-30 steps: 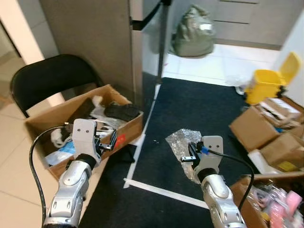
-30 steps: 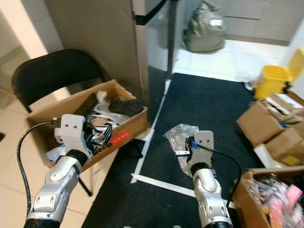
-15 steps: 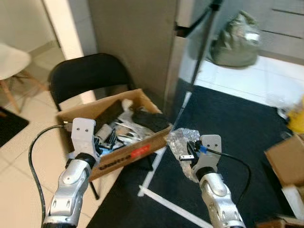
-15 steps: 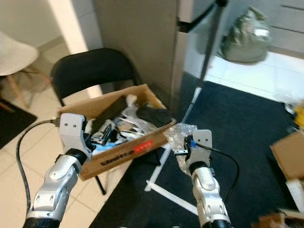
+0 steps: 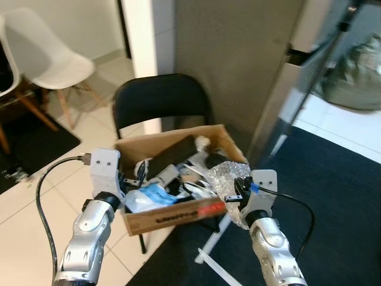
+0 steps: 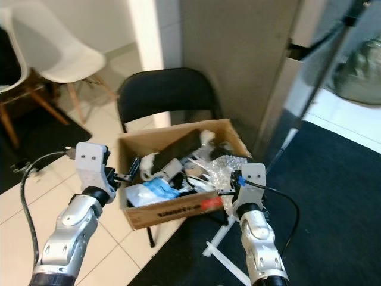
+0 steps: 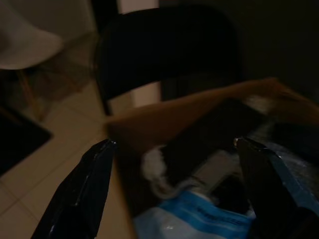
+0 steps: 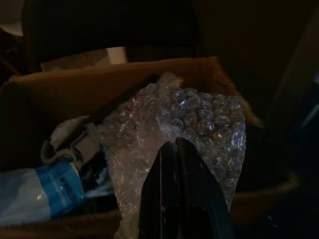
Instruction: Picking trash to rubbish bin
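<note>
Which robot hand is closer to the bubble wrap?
The right gripper: it is shut on the bubble wrap, holding it at the cardboard box. The left gripper is open at the box's other end, apart from the wrap.

Room, head views. Floor at left and lower left: pale beige tile (image 5: pixel 36 208), lit brightly. Lower right: dark carpet (image 5: pixel 339 196) with a white tape line (image 5: pixel 223 275) across it. Centre: black folding chair (image 5: pixel 161 101), backrest toward the top of the frame. Behind it, a tall grey panel (image 5: pixel 232 65) fills the upper centre, with a white wall strip (image 5: pixel 143 36) to its left. Upper left: white moulded chair (image 5: pixel 50 53) on wooden legs, standing beside a dark mat (image 5: pixel 33 140). Upper right: pale floor tile and a grey-green sack (image 5: pixel 357 77), blurred. A thin dark pole (image 5: pixel 315 77) slants down from the upper right corner.
</note>
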`<state>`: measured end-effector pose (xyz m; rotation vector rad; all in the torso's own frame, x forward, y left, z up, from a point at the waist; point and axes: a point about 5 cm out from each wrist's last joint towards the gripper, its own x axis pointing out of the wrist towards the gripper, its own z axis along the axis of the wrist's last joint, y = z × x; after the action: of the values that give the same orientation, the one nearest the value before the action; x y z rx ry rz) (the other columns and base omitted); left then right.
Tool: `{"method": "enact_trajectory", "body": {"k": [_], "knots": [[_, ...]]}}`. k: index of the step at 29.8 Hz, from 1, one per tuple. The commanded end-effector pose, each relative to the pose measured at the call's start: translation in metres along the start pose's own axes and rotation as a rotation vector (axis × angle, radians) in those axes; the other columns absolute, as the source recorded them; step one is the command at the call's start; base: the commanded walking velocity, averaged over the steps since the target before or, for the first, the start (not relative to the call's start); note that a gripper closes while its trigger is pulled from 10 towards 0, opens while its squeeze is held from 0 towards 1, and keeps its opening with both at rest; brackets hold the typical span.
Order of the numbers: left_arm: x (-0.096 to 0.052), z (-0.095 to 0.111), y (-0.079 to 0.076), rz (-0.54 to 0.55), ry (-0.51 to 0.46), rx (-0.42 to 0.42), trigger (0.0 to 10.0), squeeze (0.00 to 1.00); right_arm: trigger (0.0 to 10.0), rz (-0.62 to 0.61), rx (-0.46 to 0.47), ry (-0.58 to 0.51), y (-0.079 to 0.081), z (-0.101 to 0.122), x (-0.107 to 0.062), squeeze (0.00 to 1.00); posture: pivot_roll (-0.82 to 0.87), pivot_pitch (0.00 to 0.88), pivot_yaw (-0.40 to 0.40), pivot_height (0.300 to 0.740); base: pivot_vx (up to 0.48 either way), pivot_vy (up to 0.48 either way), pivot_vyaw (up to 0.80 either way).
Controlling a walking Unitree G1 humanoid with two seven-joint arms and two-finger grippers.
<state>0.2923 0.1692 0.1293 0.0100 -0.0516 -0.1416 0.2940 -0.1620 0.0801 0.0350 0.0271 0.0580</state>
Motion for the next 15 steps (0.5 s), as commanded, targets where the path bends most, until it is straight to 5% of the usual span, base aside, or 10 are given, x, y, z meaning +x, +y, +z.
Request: {"method": "enact_trajectory", "body": {"k": [1,5,15], "knots": [[-0.0018,-0.0048,-0.001,-0.003,0.024,0.005,10.0,0.0,10.0,-0.01,-0.005,0.019,-0.0027,-0.0059,-0.0035,0.0,0.05,0.102,0.027,0.74,0.304,0.0,0.55],[-0.0019,-0.0047,-0.0009,-0.003,0.024,0.005,10.0,0.0,10.0,-0.016,-0.005,0.011,-0.0029,-0.005,-0.0031,0.0,0.05,0.102,0.027,0.74,0.304,0.0,0.49],[-0.0004,-0.003,0.0006,0.001,0.02,0.009,10.0,0.0,10.0,-0.021,0.028,-0.015,-0.002,0.0003,0.0004,0.0,0.06,0.104,0.028,0.74,0.276,0.0,0.0]]}}
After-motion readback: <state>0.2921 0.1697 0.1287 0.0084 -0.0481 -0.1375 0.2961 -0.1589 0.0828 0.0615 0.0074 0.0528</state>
